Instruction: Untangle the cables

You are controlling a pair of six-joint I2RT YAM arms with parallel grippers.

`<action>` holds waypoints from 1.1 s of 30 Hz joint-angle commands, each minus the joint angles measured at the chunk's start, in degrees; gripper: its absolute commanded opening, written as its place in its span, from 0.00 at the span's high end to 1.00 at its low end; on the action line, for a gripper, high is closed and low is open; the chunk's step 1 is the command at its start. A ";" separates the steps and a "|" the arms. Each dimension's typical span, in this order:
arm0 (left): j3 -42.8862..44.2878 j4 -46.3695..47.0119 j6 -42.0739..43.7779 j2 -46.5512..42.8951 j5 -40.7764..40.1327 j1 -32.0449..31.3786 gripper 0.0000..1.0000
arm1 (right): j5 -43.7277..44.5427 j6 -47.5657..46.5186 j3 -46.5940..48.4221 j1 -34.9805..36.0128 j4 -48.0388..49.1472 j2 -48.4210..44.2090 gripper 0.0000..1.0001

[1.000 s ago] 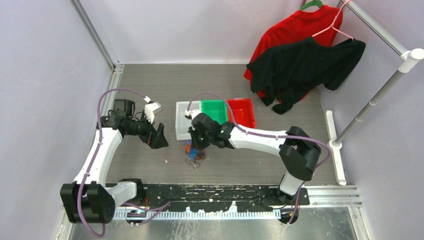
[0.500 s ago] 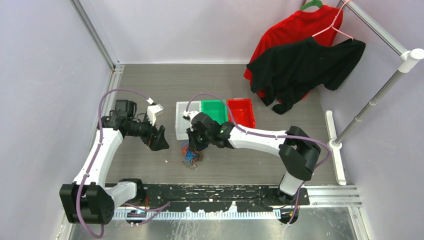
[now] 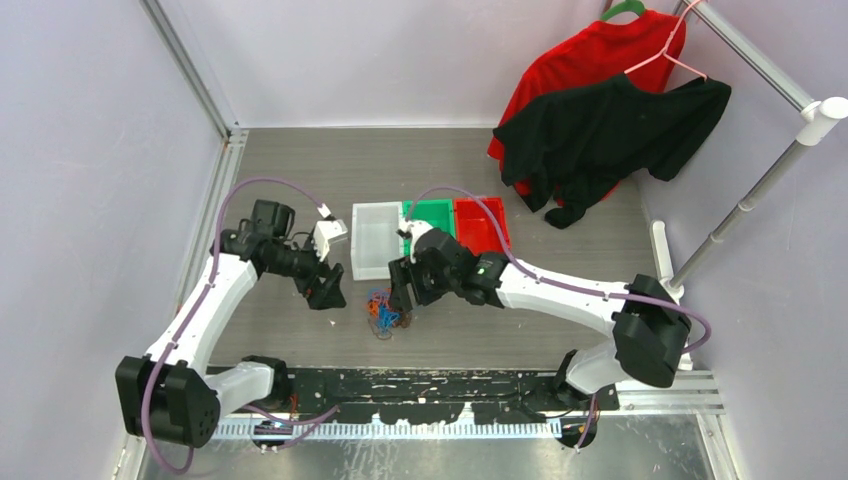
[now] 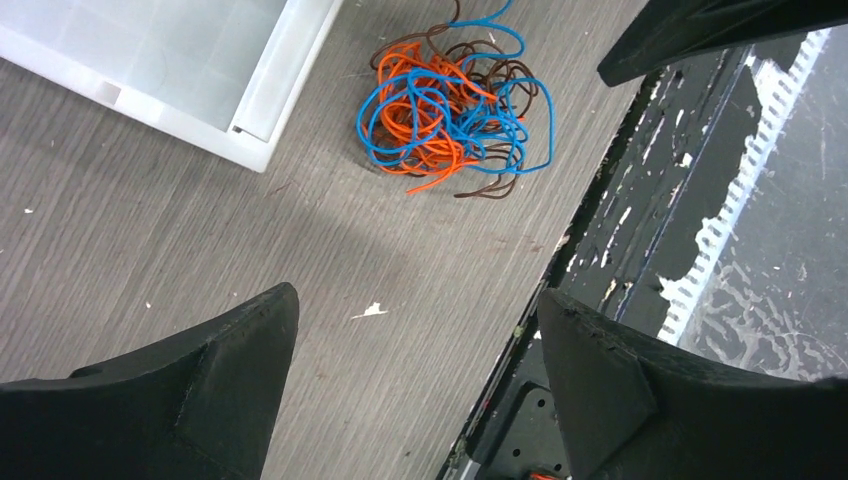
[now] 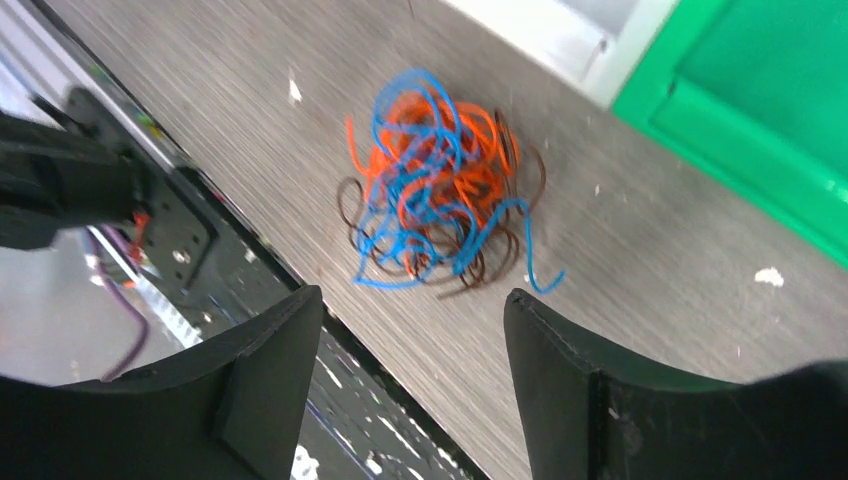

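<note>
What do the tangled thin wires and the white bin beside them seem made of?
Tangled blue, orange and brown wires: probably plastic-coated, smooth; they hold springy loops. White bin: seemingly translucent moulded plastic, matte; its floor looks frosted.

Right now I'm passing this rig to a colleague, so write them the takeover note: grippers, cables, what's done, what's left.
Left gripper: open, empty, near the tangle.
Right gripper: open, empty, close on the tangle's other side.
Thin blue, orange and dark brown cables: one knotted heap on the grey wood-grain table, beside the white plastic bin, apart from it.
Done: no cable separated.
Left: pull every cable free.
</note>
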 commanded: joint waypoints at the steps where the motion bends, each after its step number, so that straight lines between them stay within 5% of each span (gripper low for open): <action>1: 0.78 -0.35 1.91 0.26 -0.51 -0.06 0.11 | 2.20 0.48 -2.93 3.33 -0.35 -2.29 0.30; 18: 1.01 -2.93 2.73 -2.13 -2.31 -0.11 0.11 | 5.90 1.36 3.30 6.81 4.21 9.58 0.58; 26: 1.33 -3.61 2.66 -2.54 -2.51 -0.11 0.11 | 6.73 2.13 4.36 6.79 5.81 9.64 0.98; 33: 1.70 -4.63 3.00 -3.66 -2.46 -0.09 0.12 | 6.79 2.30 4.63 6.73 5.71 4.82 0.99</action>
